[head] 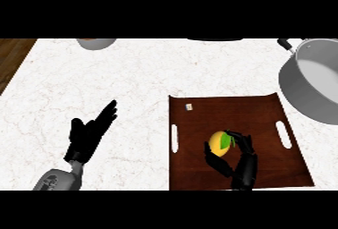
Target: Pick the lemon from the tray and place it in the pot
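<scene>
Your right hand [239,154] curls around the lemon [220,143] on the tray [198,116], lower right; pot [310,85] upper right, left hand [89,132] open lower left.

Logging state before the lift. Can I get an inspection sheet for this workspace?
Surface: white marbled counter; dark wood strip at the left edge.
Job's things: lemon on the brown tray, with a green leaf; grey pot at the right edge, partly cut off, nothing seen in the part that shows.
Clutter: small pale tag on the tray; grey bowl-like item and a dark object at the far edge, both cut off.
Hands: right hand curled round the lemon; left hand open over the counter, fingers straight.
Cables: nothing seen.
Surroundings: nothing seen beyond the counter.
</scene>
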Robot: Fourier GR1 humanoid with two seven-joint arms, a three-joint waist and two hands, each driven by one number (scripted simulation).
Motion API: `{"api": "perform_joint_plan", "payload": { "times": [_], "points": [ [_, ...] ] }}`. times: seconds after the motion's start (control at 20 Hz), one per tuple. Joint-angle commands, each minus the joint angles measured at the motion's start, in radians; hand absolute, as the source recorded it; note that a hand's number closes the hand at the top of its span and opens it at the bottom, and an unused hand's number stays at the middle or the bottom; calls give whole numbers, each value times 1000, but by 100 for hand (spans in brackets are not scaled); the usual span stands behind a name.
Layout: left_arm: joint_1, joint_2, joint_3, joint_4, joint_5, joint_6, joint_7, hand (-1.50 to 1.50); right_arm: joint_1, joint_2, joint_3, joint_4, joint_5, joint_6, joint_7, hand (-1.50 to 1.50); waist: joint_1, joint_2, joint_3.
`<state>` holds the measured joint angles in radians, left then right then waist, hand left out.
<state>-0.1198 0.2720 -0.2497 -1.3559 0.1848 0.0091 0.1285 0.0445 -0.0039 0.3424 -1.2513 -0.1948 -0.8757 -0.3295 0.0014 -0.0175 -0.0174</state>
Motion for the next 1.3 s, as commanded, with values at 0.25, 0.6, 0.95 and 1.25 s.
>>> {"api": "perform_joint_plan", "payload": {
  "times": [0.25, 0.6, 0.95, 1.25],
  "points": [
    [8, 0, 29, 5, -3, -10, 3, 0, 61, -347, -189, 2, -230, 362, -121, 150, -27, 15, 21],
    [52, -6, 27, -9, -5, 1, -15, 0, 154, -729, -406, 130, -321, 720, -235, 150, -41, 13, 26],
    [25, 3, 21, -10, -5, -35, -2, 0, 105, -904, -558, 534, -354, 1048, -443, 150, 6, 22, 25],
    [24, 20, 47, 5, -4, -78, -15, 0, -66, -954, -548, 776, -211, 1036, -582, 150, 14, 20, 20]
  ]
}}
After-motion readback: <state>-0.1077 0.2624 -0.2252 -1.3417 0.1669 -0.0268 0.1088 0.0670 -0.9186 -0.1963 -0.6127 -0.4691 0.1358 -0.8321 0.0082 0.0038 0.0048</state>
